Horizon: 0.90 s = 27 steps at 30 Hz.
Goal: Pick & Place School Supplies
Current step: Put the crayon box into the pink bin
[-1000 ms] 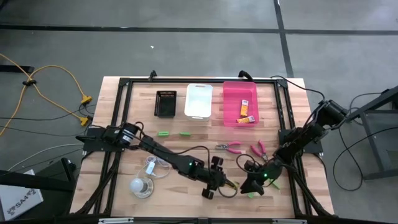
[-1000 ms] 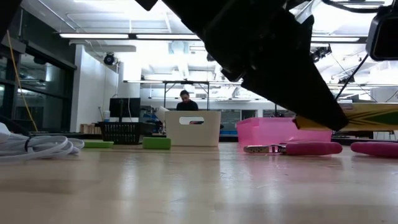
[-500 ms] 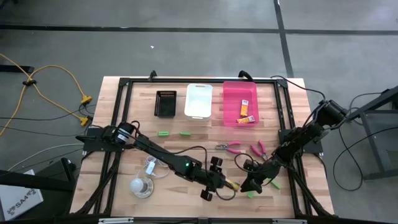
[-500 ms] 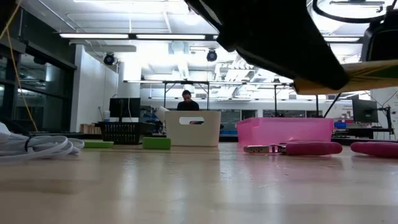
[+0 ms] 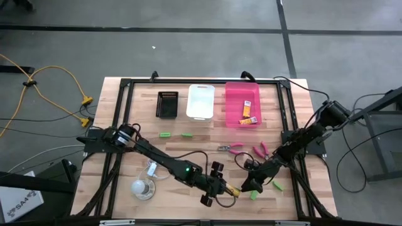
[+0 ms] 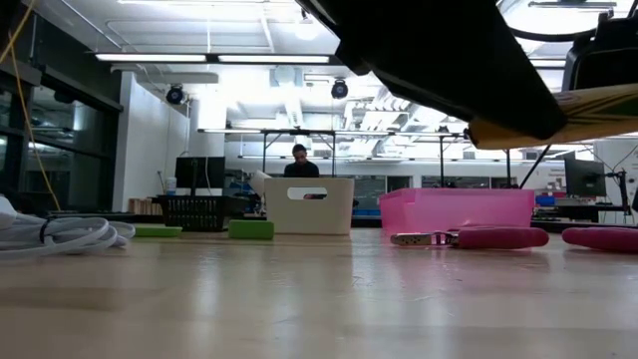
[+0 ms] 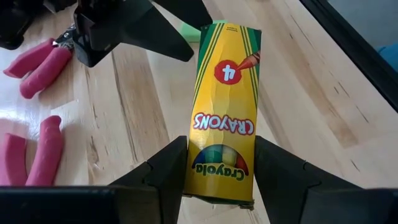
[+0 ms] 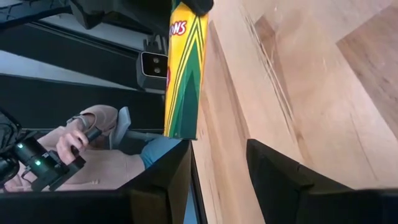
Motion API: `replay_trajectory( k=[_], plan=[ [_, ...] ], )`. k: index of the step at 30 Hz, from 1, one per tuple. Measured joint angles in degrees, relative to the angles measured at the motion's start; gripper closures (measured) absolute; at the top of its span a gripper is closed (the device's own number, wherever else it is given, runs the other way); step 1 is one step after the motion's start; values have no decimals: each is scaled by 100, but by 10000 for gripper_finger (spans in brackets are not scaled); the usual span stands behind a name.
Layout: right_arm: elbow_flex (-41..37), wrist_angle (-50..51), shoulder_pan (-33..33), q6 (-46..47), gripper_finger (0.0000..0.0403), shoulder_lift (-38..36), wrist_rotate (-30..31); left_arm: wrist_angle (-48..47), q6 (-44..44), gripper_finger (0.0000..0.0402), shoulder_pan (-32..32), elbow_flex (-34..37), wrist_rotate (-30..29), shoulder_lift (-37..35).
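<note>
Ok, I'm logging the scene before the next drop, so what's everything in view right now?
table: one, wood, under everything
bins: three along the far edge: black bin, white bin, pink bin
crayon packets: three, yellow-green; two in the pink bin, one in the left gripper
pink-handled tools: two, mid-table right
green pieces: four; two mid-left, two near the right gripper
white cord: one, coiled, left
pale disc: one, near left
person: one, far room
hand: one, on a controller
left gripper: fingers clamp a crayon packet
right gripper: fingers apart, facing that packet
</note>
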<state>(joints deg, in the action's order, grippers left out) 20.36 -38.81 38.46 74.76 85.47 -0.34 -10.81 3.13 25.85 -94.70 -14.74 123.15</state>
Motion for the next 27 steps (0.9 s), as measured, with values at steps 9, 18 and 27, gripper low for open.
replay_trajectory(
  k=[9,18,27],
  plan=[
    [-2,-136,0,-2,256,0,-31,2,1,236,-2,2,-5,0],
    [-2,-142,0,-2,256,0,-132,-125,-138,236,33,2,-31,0],
    [-2,-170,0,-114,256,0,-58,-133,-165,236,61,4,-14,0]
  ],
)
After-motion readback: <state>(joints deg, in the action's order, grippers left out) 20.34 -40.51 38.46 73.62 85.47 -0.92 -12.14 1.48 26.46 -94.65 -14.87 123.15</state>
